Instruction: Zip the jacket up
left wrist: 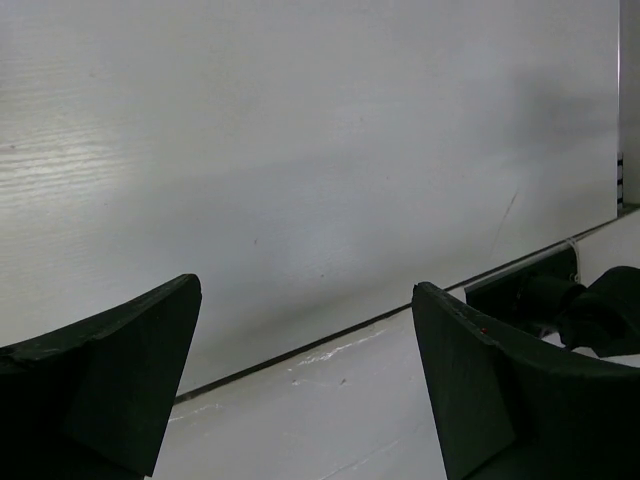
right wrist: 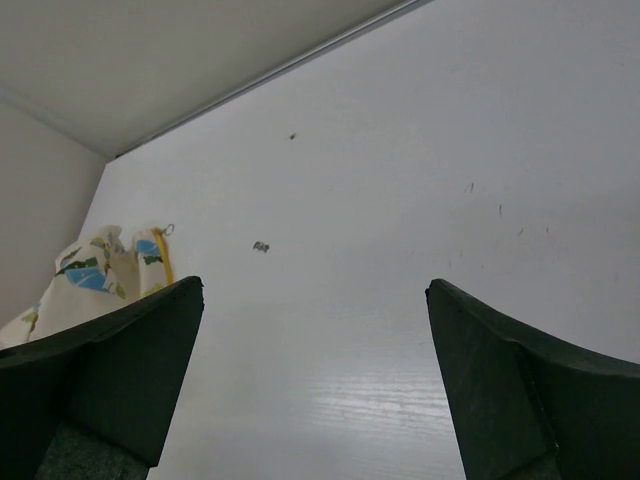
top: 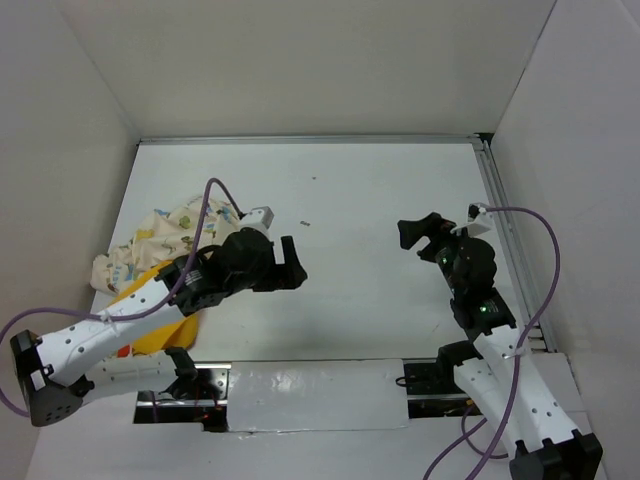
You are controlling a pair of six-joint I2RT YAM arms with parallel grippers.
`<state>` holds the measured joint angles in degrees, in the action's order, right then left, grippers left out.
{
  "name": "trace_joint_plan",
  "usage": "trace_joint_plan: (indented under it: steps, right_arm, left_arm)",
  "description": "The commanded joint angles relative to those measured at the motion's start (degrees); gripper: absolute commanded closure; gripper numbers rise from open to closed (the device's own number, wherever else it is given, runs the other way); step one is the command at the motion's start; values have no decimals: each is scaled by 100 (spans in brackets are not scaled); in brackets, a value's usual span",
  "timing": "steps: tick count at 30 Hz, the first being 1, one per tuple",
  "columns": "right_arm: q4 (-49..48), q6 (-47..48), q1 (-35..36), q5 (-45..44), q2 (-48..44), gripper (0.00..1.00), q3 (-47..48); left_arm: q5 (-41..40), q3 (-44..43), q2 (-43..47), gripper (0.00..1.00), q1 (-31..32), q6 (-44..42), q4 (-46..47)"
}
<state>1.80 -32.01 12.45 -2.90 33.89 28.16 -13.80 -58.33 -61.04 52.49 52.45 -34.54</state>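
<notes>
The jacket (top: 165,240) lies crumpled at the left of the table, cream with cartoon prints, its yellow-orange part (top: 160,330) near the front, partly hidden under my left arm. A corner of it shows at the left of the right wrist view (right wrist: 90,275). My left gripper (top: 292,266) is open and empty, to the right of the jacket, above bare table; in the left wrist view (left wrist: 305,375) only table and the white panel at its front edge show between its fingers. My right gripper (top: 418,238) is open and empty at the right of the table, and its wrist view (right wrist: 315,370) shows bare table between the fingers.
White walls enclose the table (top: 350,200) on the left, back and right. A small dark speck (top: 305,224) lies mid-table, also in the right wrist view (right wrist: 261,246). The right arm's dark base (left wrist: 560,300) shows in the left wrist view. The arm mounts (top: 300,385) stand at the front edge.
</notes>
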Motion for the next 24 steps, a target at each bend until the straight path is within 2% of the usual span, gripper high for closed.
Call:
trace_joint_plan:
  steps: [1,4,7,10,15,17,18,21,24]
  right_arm:
    - [125,160,117,-219,21,0,320]
    - [285,161,231,-744,144,0,392]
    - [294,-84,258,-572,267,0,461]
    - [478,-270,267,-773,469,0,646]
    - [286,-428,293,-958,-109,0,323]
    - [215,-464,293,-976,-477,0,112]
    - [215,-429,293,-993,-575,0,67]
    - [259,-272,293,-1020,-805,0,40]
    - [277,-236,293,-976,-823,0,49]
  left_arm:
    - [-306,32,285,1,-133,187,-253]
    - [-448,76,504,1,-501,503,-709]
    - [-194,40,628,1,-1055,872,-1202]
    - [-18,242,960,1,-2055,890,-1362]
    - [211,541,1182,1,-3418,907,-1520]
    - [377,594,1068,1,-4095,1058,-1494]
    - [483,612,867,1,-4585,988,-1424]
    - [948,603,306,1,-5429,680,-1064]
    - [1082,577,-283,1,-5889,557,-862]
